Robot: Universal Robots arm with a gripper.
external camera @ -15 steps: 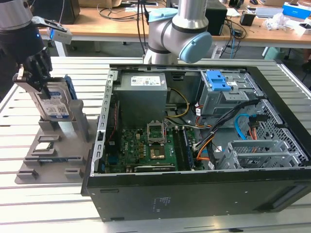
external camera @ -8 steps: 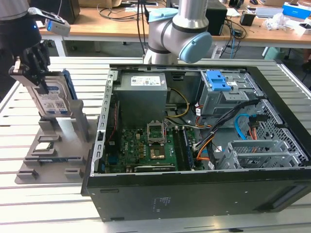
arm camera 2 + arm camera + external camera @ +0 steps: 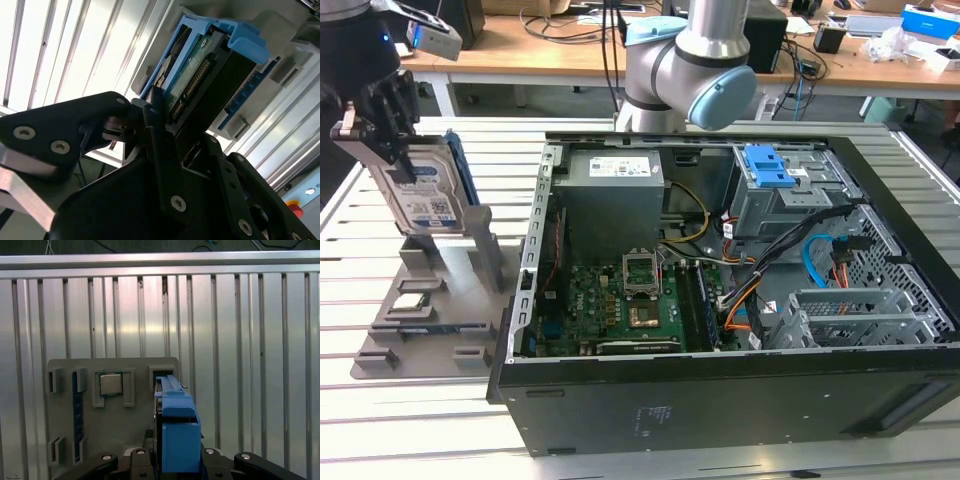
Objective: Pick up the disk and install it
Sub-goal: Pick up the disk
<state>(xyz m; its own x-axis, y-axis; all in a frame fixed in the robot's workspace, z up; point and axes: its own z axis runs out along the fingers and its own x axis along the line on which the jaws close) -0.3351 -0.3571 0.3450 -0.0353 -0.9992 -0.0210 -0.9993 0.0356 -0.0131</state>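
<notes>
Gripper (image 3: pixel 392 150) clenched on top edge of disk (image 3: pixel 425 195), upper left of exterior view. Disk upright, label toward camera, at slot of grey holder tray (image 3: pixel 368 358); seated or lifted clear, cannot tell. Open computer case (image 3: pixel 720 400) centre-right of frame, well apart from disk. Processor chip (image 3: pixel 111 384) in tray pocket beside disk

the gripper (image 3: pixel 398 150) covers the upper corner of the disk (image 3: pixel 412 190) in the exterior view; its label (image 3: pixel 435 208) print is too small.
</notes>
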